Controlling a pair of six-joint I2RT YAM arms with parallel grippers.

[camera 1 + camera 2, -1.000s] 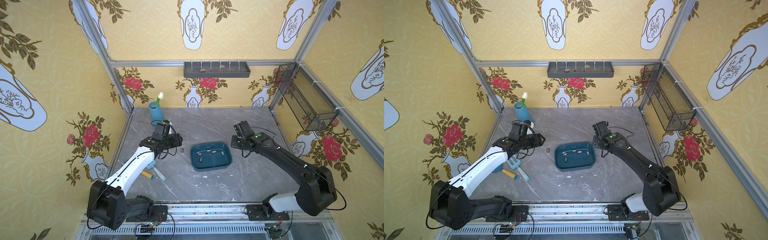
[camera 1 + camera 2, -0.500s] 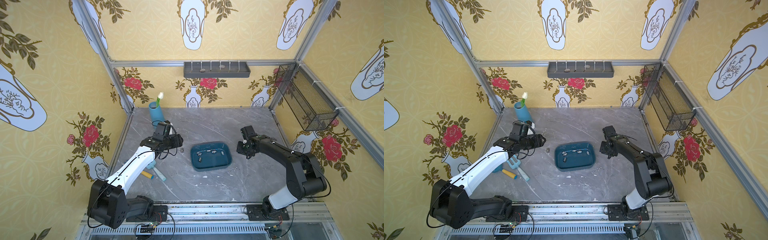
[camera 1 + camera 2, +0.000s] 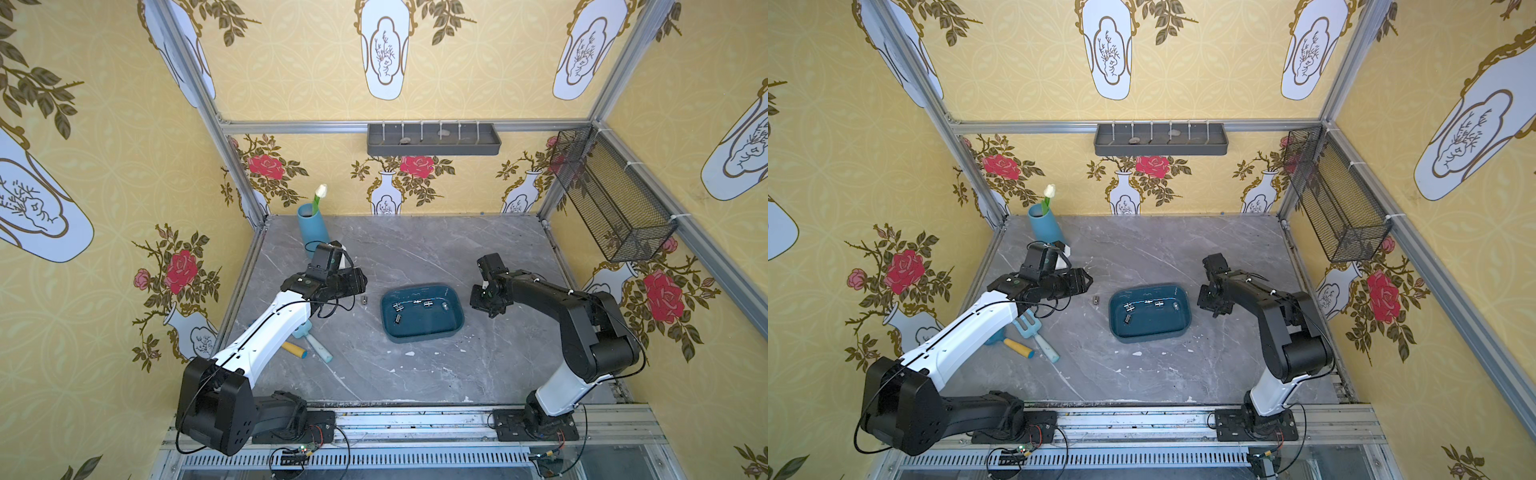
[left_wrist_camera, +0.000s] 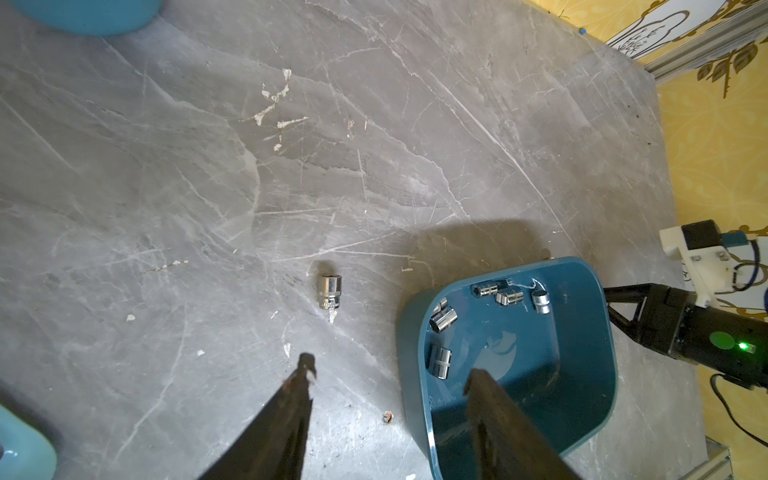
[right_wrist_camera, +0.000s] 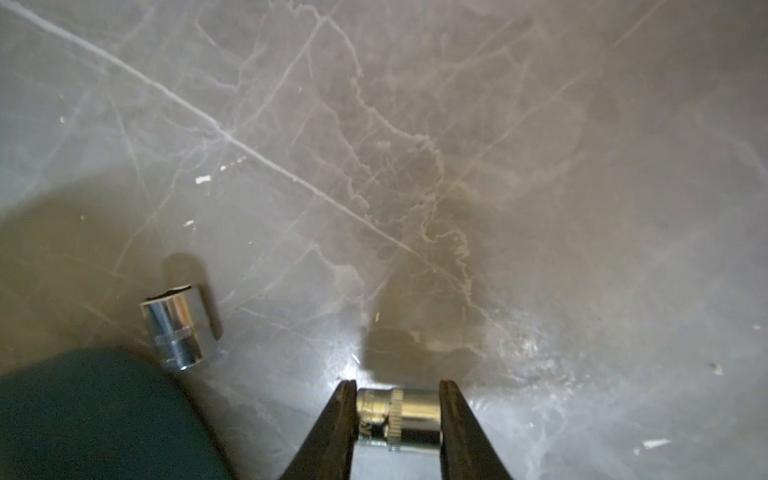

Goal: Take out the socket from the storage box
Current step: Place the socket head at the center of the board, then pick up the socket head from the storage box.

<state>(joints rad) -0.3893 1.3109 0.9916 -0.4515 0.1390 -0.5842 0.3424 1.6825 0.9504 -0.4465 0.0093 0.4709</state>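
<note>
Along the near left edge of the marble tabletop (image 3: 415, 374) we see a blue hand fork (image 3: 1027, 326) and a yellow-handled tool (image 3: 1019, 348), both partly under the left arm (image 3: 266, 328). Further in, about mid-tabletop, the storage box (image 3: 424, 335) sits upright. Several sockets (image 3: 398, 319) lie on its floor, most of them along its far wall.

Just off the box's right side, our right gripper (image 5: 398, 386) hangs low over the marble. Its fingers are drawn in on a chrome socket (image 5: 399, 415) that fills the gap between them, outside the box. A second socket (image 5: 178, 328) lies on the marble just beside the box's wall.

Left of the box, a third socket (image 4: 330, 291) lies alone on the tabletop. Our left gripper (image 4: 390, 368) hovers near it, fingers spread wide, holding nothing.

At the far left corner stands a blue vase (image 3: 312, 226) with a white tulip (image 3: 321, 191). A grey compartment tray (image 3: 434, 145) hangs on the back wall, and a black wire basket (image 3: 611, 199) on the right wall.
</note>
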